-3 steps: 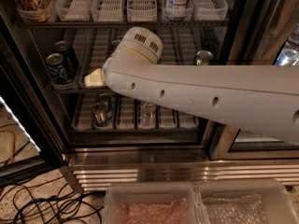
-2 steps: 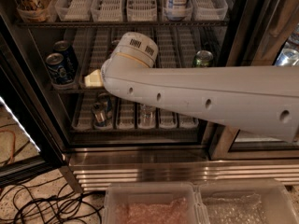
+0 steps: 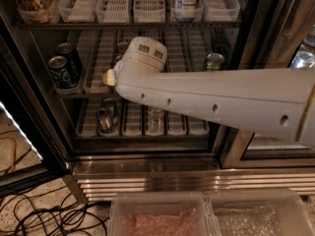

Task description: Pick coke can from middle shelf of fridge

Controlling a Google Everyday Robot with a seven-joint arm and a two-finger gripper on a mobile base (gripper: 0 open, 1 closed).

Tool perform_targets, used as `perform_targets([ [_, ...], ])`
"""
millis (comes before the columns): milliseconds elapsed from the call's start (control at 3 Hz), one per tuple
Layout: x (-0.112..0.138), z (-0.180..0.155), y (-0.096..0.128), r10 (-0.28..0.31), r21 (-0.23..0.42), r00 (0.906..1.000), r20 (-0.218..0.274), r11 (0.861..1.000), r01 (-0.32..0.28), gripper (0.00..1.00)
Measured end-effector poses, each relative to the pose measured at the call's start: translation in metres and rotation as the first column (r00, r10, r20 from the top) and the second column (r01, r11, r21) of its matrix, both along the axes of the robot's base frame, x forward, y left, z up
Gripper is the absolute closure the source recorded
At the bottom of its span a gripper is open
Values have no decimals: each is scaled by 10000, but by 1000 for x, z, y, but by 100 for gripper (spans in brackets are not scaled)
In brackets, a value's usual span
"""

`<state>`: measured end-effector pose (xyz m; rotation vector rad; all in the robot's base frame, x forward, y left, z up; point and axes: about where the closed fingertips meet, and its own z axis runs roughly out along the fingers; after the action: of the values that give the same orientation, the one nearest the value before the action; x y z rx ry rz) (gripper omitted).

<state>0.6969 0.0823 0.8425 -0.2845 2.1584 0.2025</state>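
Observation:
The fridge stands open in front of me, and my white arm reaches in from the right. Its round wrist housing sits in front of the middle shelf. My gripper is mostly hidden behind the wrist; only a cream piece shows at its left, low over the middle shelf's lane trays. A dark reddish can top, likely the coke can, peeks out just above and behind the wrist. A second red can is not visible.
Two blue cans stand at the middle shelf's left and a green can at its right. The bottom shelf holds two cans and a clear bottle. Cables lie on the floor at left. Plastic bins are at the bottom.
The end of my arm has shifted slightly to the right and a little lower in front of the middle shelf. The cans have not moved.

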Motion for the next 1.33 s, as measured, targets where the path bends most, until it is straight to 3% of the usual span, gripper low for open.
perform_targets([
  [667,28,1,-9,-294,-52,9986,430,9995,297,16],
  [1333,33,1,-2,-110,156,9981,604,9998,100,57],
])
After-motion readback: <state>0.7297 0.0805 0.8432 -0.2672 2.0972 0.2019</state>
